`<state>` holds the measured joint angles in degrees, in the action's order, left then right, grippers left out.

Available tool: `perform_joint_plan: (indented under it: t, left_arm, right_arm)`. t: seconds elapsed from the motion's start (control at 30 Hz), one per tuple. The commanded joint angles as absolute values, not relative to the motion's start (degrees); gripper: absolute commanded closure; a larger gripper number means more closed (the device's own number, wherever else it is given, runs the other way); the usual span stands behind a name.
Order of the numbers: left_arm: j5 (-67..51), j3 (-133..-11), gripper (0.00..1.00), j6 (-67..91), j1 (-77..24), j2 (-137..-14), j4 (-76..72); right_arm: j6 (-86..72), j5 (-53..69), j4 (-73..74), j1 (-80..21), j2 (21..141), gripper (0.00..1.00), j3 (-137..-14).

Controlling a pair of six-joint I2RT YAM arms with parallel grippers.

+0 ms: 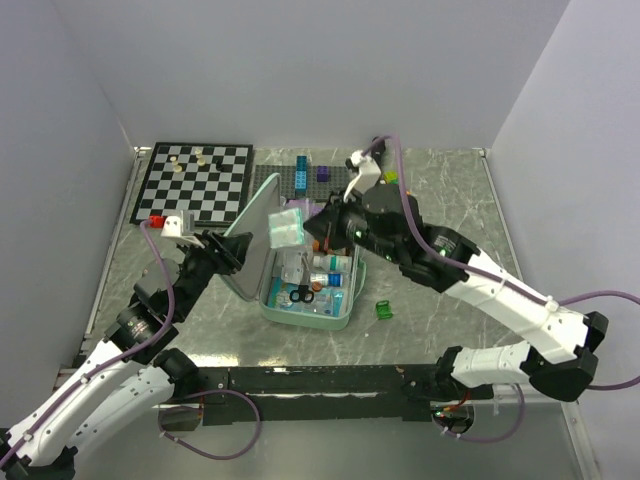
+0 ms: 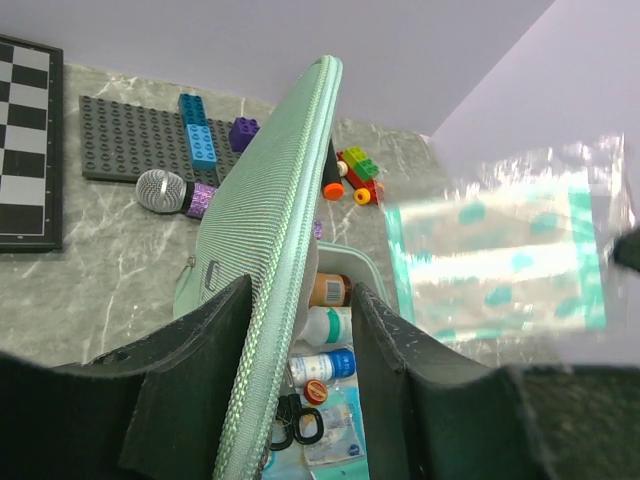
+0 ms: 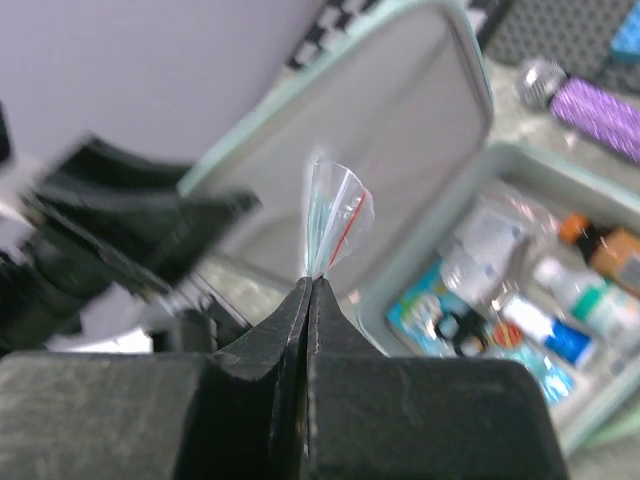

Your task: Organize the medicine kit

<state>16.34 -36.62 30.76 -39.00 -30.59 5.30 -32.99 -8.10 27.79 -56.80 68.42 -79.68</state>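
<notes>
I'm getting bright, even overhead light, shadows falling soft. The clear bag (image 2: 505, 250) is glaring and washing out on left wrist view. Right wrist view is blurring badly beyond the near foreground.

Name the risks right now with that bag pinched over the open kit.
1. The right gripper pinches only a thin edge of the plastic bag, so it may slip free or swing.
2. The left gripper props the lid by its rim. If that grip slides, the lid could fall onto the bottles.

Mint-green medicine kit (image 1: 255, 225) mid-table, lid upright (grey lining), seemingly half-full.
</notes>
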Motion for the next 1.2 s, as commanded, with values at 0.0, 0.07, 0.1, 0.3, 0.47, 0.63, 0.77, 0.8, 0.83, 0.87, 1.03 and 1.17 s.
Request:
perform_joint_plan:
  t: [0.0,0.07,0.1,0.3,0.47,0.63,0.77,0.8,0.83,0.87,1.03,1.17]
  left_arm:
    - [12.83,-38.14,0.6,32.34,-39.02,-30.32,0.88]
    - [12.57,-38.23,0.6,32.26,-38.94,-30.32,0.62]
    - [12.48,-38.32,0.6,32.26,-38.94,-30.32,0.53]
    - [11.69,-38.85,0.6,32.87,-39.02,-30.76,0.44]
    - [11.34,-38.76,0.6,32.96,-38.94,-30.67,0.44]
    - [11.34,-38.32,0.6,33.22,-39.02,-30.32,0.44]
    - [10.81,-38.23,0.61,33.57,-38.94,-30.41,0.53]
    - [10.72,-38.23,0.61,33.66,-39.02,-30.5,0.44]
    - [10.72,-38.23,0.61,33.84,-38.94,-30.59,0.44]
    - [10.64,-38.23,0.61,33.84,-38.94,-30.5,0.44]
    - [10.28,-37.88,0.61,34.72,-38.94,-30.06,0.44]
    - [10.11,-37.79,0.61,35.16,-38.94,-29.62,0.44]
  right_arm:
    - [-33.57,-0.63,21.63,-53.18,71.97,1.0,-84.98]
    - [-34.8,2.0,20.13,-52.04,73.64,1.0,-85.86]
    - [-35.33,2.8,19.78,-51.68,74.44,1.0,-86.3]
    - [-38.66,6.32,17.15,-50.36,78.22,1.0,-87.45]
    - [-40.43,8.43,15.38,-49.66,79.01,1.0,-86.84]
    - [-41.83,9.23,13.1,-49.57,78.93,1.0,-85.61]
    - [-44.64,10.89,10.12,-49.13,79.45,1.0,-84.38]
    - [-45.43,11.25,9.5,-49.04,79.54,1.0,-83.94]
    - [-46.31,11.42,8.8,-49.04,79.63,1.0,-83.59]
    - [-47.01,11.6,8.09,-48.96,79.8,1.0,-83.32]
    - [-52.55,13.27,3.26,-47.9,80.42,1.0,-80.43]
    - [-55.71,14.76,-1.13,-47.64,81.47,1.0,-78.49]
